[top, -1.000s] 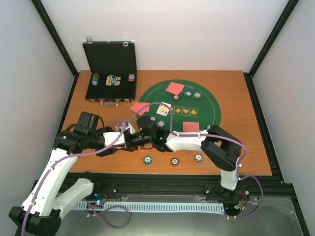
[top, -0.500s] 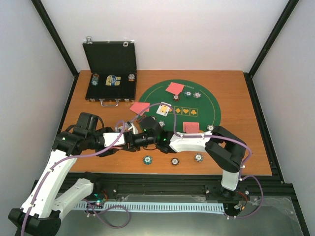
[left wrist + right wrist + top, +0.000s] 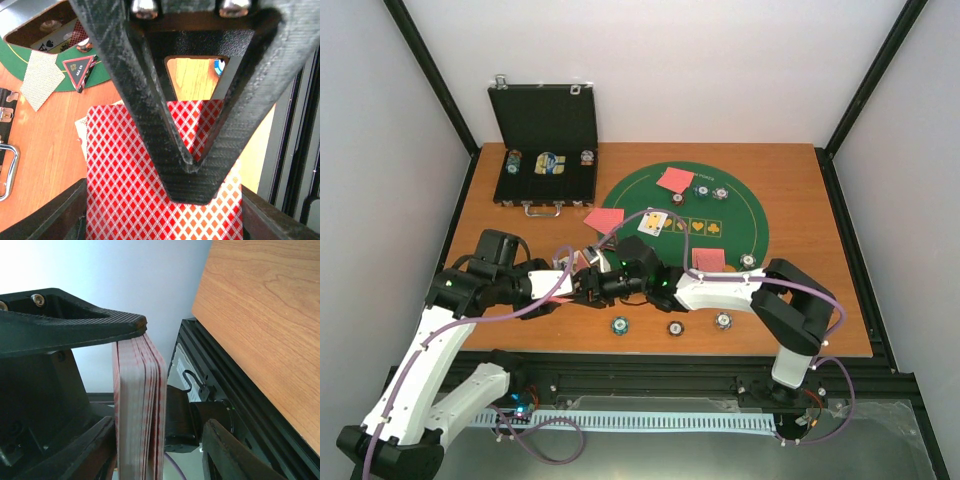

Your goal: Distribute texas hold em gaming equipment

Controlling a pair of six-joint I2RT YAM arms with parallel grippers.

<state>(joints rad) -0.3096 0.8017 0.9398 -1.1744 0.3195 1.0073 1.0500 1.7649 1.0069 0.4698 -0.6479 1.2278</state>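
Dealing's looking maybe halfway: left gripper (image 3: pixel 192 167) is clamping the deck (image 3: pixel 125 190), right gripper (image 3: pixel 155 445) is straddling it half-open (gripping nothing yet), a few cards (image 3: pixel 674 180) and chips (image 3: pixel 619 325) sitting out

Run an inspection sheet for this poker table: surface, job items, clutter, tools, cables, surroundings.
Surface: wooden table, green felt mat on it.
Job's things: card deck in left tool; three red-backed cards and one face-up card dealt; chips on mat and near edge; triangle marker on mat.
Clutter: open black case, back left, chips inside.
Tools: left tool shut on the deck's sides; right tool open, astride the deck.
Cables: purple cables along both arms, one arching over the mat.
Surroundings: white walls, black frame.
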